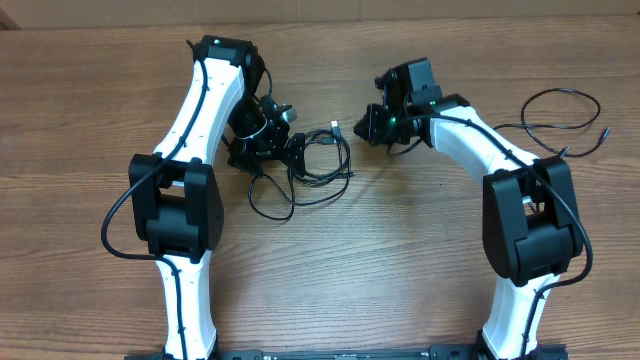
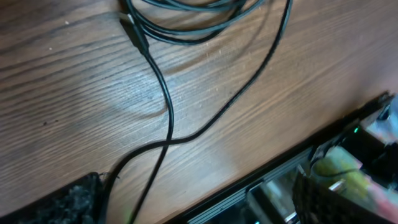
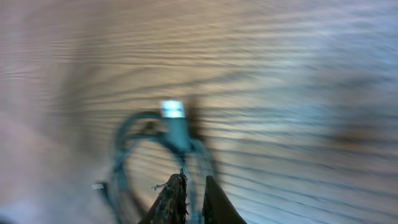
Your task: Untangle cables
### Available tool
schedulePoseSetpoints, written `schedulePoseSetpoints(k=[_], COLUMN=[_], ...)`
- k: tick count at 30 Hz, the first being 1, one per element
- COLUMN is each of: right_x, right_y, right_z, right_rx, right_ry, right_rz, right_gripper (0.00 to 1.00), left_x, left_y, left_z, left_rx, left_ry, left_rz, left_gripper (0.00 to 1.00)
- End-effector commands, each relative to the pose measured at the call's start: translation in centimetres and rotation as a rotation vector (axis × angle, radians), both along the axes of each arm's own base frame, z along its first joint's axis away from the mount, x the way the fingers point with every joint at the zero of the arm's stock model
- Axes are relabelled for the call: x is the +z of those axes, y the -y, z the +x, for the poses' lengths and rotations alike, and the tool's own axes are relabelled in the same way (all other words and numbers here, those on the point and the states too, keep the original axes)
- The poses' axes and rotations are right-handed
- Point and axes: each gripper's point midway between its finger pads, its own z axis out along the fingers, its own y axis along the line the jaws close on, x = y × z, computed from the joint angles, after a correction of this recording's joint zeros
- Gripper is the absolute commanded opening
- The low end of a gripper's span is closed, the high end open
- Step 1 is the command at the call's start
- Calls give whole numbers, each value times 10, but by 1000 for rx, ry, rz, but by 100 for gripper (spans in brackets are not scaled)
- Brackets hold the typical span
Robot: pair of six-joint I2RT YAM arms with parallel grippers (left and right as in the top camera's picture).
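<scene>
The cables (image 1: 312,168) lie as a tangle of thin black loops on the wooden table, with a small silvery plug (image 1: 336,128) at the tangle's upper right. My left gripper (image 1: 268,148) is low over the tangle's left side. In the left wrist view it (image 2: 199,186) is open, and two strands of the cables (image 2: 168,118) cross on the wood between its fingers. My right gripper (image 1: 372,124) hovers just right of the tangle, apart from it. In the blurred right wrist view its fingers (image 3: 194,190) are almost together, with the cables (image 3: 124,155) and the plug (image 3: 173,109) beyond them.
Another thin black cable (image 1: 565,118) lies in a loose loop at the far right of the table, beside the right arm. The table's front rail (image 2: 273,180) shows in the left wrist view.
</scene>
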Motion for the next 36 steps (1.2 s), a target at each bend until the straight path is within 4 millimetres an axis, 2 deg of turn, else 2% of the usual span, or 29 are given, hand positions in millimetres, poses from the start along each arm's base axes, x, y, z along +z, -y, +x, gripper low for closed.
schedulePoseSetpoints(k=[1,8,11,15,17,18,20,21,29,36], right_x=[31,20,14,-6,-14,-18,-22,-26,-46,-50], right_y=[-27,-46,-53,-69,-74,-75,-73,-69,-29,-7], right_z=[-7,-37,-51,-74,-83,-87,-91,-94,-104,-109], right_rx=[92,142,152,189,193,197,192,185,111,80], right_ry=[13,-80,-130,-208,-239,-247,-257,-264,-324,-373], right_rz=[124,98,88,58,45,33,-6,-37,-249,-311], right_gripper=[10,10,9,9,9,10,10,10,10,10], left_x=[3,-4,-3,-5,-6,-6,-6,-6,-17,-47], left_y=[-1,-5,0,3,5,6,9,11,19,18], left_z=[2,35,40,56,68,75,84,89,101,82], left_rx=[-47,39,58,67,97,104,101,102,80,27], left_ry=[40,146,161,226,266,295,335,356,423,373], left_rz=[-24,-32,-57,-66,-68,-73,-82,-85,-81,-72], left_gripper=[100,100,99,99,93,82,64,60,47,45])
